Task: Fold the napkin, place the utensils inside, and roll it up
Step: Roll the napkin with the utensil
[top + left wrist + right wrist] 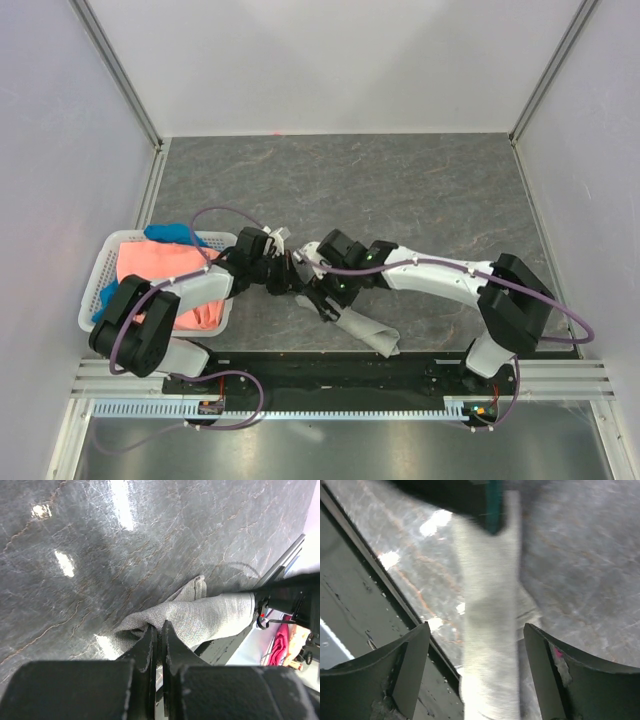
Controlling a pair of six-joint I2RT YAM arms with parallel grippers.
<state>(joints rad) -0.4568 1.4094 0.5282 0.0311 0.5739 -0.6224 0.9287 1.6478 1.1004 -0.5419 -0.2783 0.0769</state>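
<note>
Dark marbled table [400,190], white walls. The rolled napkin [365,332] lies at 6 o'clock along the near edge. The left gripper [157,628] is closed, pinching its end. The right gripper [476,630] is wide open, straddling the roll.

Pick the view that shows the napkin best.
Left wrist: the napkin lies sharp, rolled, one end pinched in the shut left claw. Right wrist shows a blurred strip inside the open right claw. Top shows most of it; the right claw covers a part between its ends.

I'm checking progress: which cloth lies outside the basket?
The grey napkin, rolled on the table; the coral cloth and blue cloth sit in the basket.
</note>
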